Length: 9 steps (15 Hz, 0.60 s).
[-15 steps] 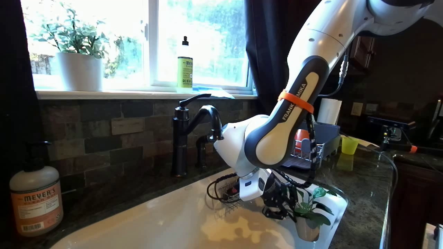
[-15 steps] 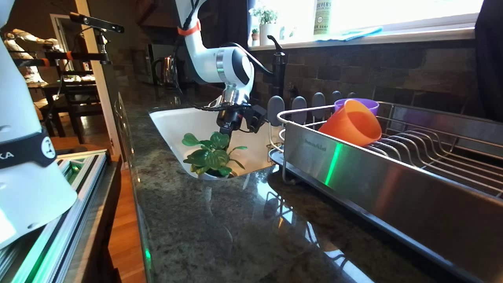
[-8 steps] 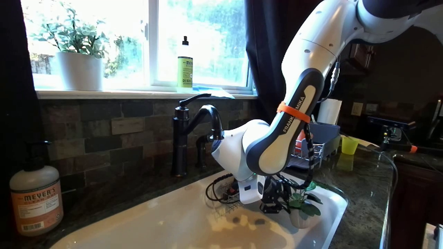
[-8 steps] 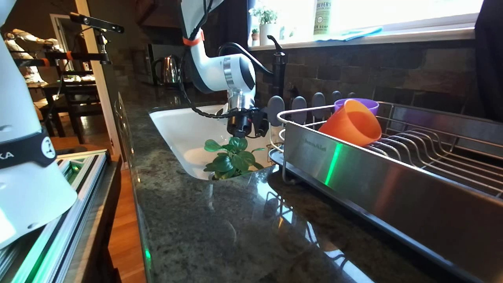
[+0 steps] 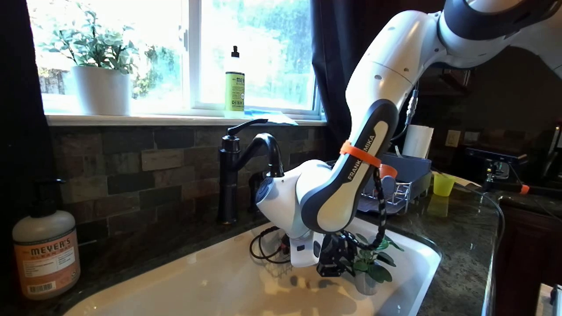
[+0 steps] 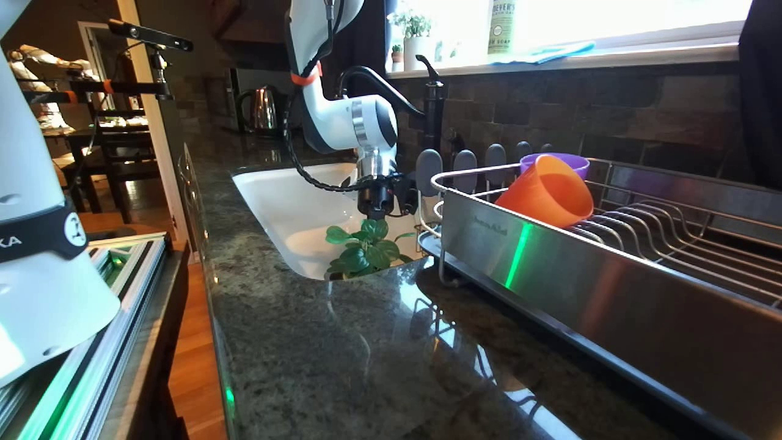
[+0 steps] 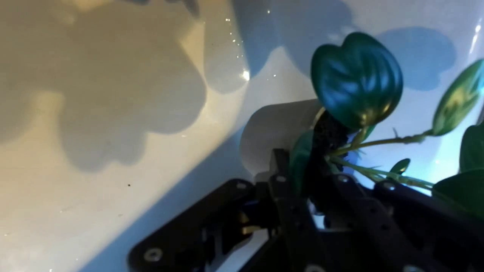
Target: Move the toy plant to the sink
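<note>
White sink point(image 6: 269, 201), ext. & wrist views: within its walls we see the toy plant point(image 6: 366, 250), green leaves over a pale pot point(image 7: 280, 126). Betw. its fingers the gripper point(image 7: 300, 166) pinches the pot's rim (a leaf point(image 7: 301, 156) partly hides the contact); whether the base touches bottom, we can't tell.

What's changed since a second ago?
In an exterior view, the small green toy plant in its pale round pot moved left with the black gripper, whose fingers stayed shut on it; the white arm dipped in both exterior views. The glossy white rectangular sink, curved black faucet and orange cup stayed put.
</note>
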### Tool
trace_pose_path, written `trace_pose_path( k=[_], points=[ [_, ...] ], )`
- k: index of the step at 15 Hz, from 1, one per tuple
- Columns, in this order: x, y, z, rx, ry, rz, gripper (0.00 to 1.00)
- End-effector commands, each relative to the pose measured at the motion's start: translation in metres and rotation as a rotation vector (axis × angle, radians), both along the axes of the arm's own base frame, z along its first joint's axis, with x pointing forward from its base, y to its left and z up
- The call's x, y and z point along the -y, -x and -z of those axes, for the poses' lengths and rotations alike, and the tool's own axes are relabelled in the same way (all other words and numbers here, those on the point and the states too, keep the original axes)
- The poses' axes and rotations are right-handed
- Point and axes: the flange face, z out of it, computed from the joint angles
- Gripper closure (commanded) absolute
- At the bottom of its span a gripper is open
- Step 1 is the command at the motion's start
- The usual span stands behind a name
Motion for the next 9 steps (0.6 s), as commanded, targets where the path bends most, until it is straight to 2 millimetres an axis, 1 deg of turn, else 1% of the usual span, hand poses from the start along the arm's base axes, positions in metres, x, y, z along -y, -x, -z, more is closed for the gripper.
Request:
trace_pose_path(
  k=[1,2,3,4,7,9],
  points=[
    [-0.0102,-0.0082,0.0101,0.061,0.049,0.026,0.96],
    [-0.0114,-0.0093,0.0119,0.070,0.054,0.034,0.58],
    [-0.0119,-0.0100,0.0135,0.077,0.055,0.043,0.56],
    [-0.0129,-0.0094,0.0156,0.081,0.055,0.053,0.50],
    [-0.0150,-0.0105,0.0150,0.100,0.057,0.073,0.26],
    [-0.0170,-0.0120,0.0085,0.120,0.061,0.088,0.12]
  ],
)
